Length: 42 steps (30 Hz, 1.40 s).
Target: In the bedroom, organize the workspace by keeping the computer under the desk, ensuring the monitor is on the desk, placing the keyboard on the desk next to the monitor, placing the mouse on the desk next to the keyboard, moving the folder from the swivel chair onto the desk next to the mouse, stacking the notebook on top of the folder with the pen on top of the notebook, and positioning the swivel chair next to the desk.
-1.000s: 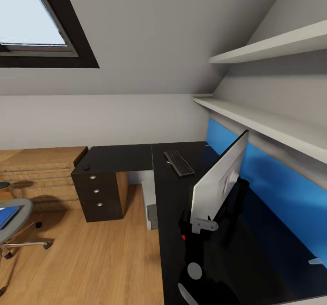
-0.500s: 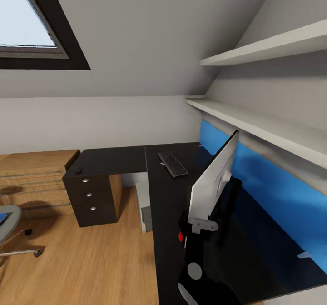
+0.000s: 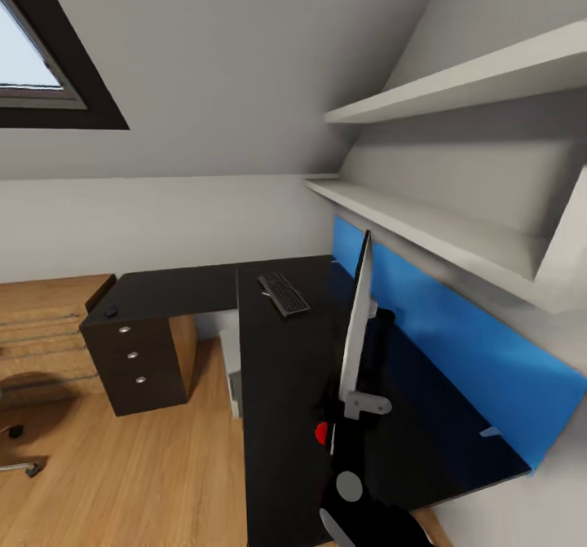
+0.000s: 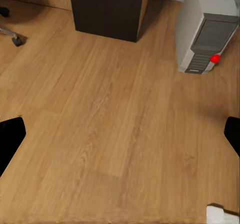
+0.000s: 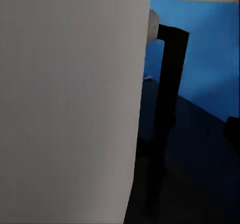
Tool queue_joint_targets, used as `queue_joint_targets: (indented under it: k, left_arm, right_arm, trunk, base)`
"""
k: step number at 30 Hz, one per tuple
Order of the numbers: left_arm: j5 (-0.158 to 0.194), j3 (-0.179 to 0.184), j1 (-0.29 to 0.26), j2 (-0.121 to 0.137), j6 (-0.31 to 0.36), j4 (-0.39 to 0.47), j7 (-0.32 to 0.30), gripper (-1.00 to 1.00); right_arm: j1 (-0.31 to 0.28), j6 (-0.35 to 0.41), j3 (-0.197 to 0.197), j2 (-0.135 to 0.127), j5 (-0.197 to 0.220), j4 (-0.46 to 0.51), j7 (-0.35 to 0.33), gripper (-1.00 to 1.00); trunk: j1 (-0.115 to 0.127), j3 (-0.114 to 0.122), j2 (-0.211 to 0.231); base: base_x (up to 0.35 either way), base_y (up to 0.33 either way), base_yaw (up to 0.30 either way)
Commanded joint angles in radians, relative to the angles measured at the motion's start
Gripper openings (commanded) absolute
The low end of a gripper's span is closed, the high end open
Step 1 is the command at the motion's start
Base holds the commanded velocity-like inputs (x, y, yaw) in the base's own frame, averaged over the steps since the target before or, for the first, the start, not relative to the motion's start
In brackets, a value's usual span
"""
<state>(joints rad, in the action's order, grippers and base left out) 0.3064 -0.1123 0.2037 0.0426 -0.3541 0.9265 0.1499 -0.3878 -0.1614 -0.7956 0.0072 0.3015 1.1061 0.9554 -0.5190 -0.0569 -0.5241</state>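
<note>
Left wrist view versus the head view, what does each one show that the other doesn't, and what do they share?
The left wrist view alone shows the computer's stepped grey front head-on, standing on the floor, and the left gripper, its dark fingertips far apart at the picture's two edges. The head view alone shows the desk's black top, the keyboard and mouse on it, the monitor seen nearly edge-on, the blue back panel and the wall shelves. Both share the wood floor, the dark drawer unit, and the computer.

No readable text or labels
</note>
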Motion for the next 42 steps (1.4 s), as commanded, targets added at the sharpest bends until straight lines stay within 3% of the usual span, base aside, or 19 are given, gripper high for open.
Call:
queue_joint_targets:
  k: [1, 11, 24, 33, 42]
  left_arm:
    - [0.005, 0.001, 0.000, 0.000, -0.002, 0.002, 0.003, 1.00]
    - [0.005, 0.000, 0.000, 0.000, -0.002, 0.002, 0.003, 1.00]
    - [0.005, -0.012, 0.000, 0.000, -0.003, 0.002, 0.003, 1.00]
    - [0.006, -0.070, 0.000, 0.000, -0.002, 0.002, 0.001, 1.00]
    - [0.006, -0.077, 0.000, 0.000, -0.002, 0.002, 0.002, 1.00]
  right_arm:
    - [-0.002, -0.010, -0.003, 0.000, 0.010, 0.000, 0.003, 1.00]
    - [-0.002, -0.010, -0.005, 0.003, 0.011, -0.008, 0.001, 1.00]
    - [-0.002, -0.010, -0.005, 0.004, 0.010, -0.015, -0.002, 1.00]
    - [-0.002, -0.010, -0.005, 0.003, 0.010, -0.015, -0.002, 1.00]
    - [-0.002, -0.010, -0.005, 0.005, 0.010, -0.015, -0.001, 1.00]
  trunk:
    - [0.000, -0.002, -0.002]
    - [0.000, -0.001, -0.002]
    - [0.000, -0.001, -0.002]
    - [0.000, -0.001, -0.002]
    - [0.000, -0.001, -0.002]
  base:
    - [-0.281, -0.151, -0.026]
    - [-0.267, -0.099, -0.004]
    - [0.037, -0.298, 0.000]
    - [0.081, -0.209, 0.000]
    - [0.002, -0.007, 0.000]
